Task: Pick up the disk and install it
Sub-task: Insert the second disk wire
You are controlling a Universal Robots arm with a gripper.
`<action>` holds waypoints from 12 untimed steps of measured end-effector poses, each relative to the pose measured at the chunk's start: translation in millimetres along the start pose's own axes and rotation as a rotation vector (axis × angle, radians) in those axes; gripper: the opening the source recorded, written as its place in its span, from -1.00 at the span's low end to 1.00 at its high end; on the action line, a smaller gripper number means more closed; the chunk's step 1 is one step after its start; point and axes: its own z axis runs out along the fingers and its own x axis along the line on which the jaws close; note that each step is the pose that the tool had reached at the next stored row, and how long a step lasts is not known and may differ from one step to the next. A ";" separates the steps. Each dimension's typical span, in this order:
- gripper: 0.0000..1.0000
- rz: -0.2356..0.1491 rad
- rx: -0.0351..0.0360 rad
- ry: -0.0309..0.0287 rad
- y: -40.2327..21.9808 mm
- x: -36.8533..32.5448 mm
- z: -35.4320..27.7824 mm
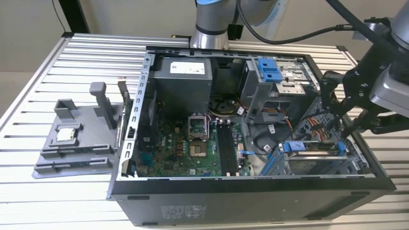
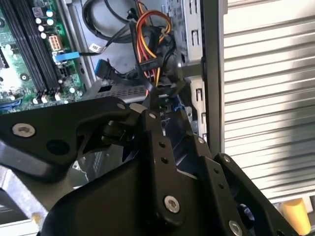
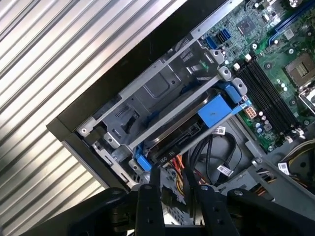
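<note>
Down at the near right corner of the open computer case [image 1: 255, 191], the disk [image 1: 311, 148] sits in its drive cage with the claw [image 3: 173, 184] just above, fingers wide apart, holding nothing; it might snag those cables [image 3: 216, 157].

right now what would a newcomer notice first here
An open computer case lies on the slatted table, its green motherboard exposed. The disk in its blue bracket sits in the drive cage at the exterior view's right, the black claw hovering above it.
</note>
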 end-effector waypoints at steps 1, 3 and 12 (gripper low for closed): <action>1.00 -0.001 0.0037 0.0084 -0.3 -0.8 0.6; 1.00 -0.002 0.0102 0.0230 -1.6 -3.0 2.1; 1.00 -0.006 0.0114 0.0571 -6.5 -13.1 8.1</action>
